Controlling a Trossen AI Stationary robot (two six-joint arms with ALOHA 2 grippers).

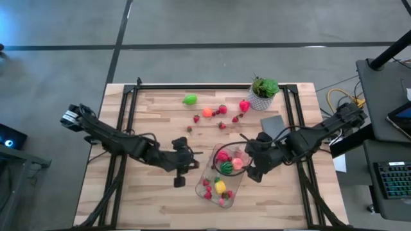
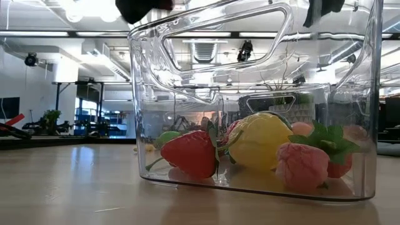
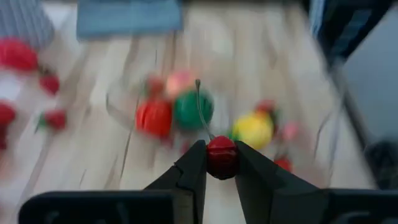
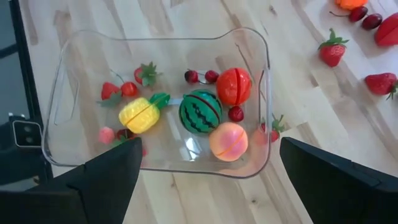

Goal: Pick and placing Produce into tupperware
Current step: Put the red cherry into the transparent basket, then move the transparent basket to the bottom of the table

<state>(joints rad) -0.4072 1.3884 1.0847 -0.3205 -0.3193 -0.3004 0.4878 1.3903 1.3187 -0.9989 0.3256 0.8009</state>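
Observation:
The clear tupperware (image 1: 225, 176) stands on the wooden table with several toy pieces in it: a watermelon (image 4: 200, 112), a tomato (image 4: 234, 86), a yellow pineapple (image 4: 140, 114), a peach (image 4: 227, 141) and berries. More produce lies on the far half of the table, among it a green piece (image 1: 190, 99), an orange one (image 1: 207, 112) and strawberries (image 1: 221, 125). My left gripper (image 1: 183, 163) is just left of the tupperware, shut on a small red cherry (image 3: 222, 157). My right gripper (image 4: 208, 186) hangs open above the tupperware's far end. My left gripper pinches the cherry by its round body (image 3: 222, 165) between the free ends of its two fingers (image 3: 193, 168). The fingers slant downward from the table's left side. The cherry is lifted clear of the table, and its thin stem (image 3: 200, 106) sticks out beyond the fingertips.
A green plant in a white pot (image 1: 263, 93) stands at the far right of the table. A flat grey slab (image 1: 273, 125) lies beside my right arm. Black frame rails (image 1: 128, 109) run along the table's left and right sides.

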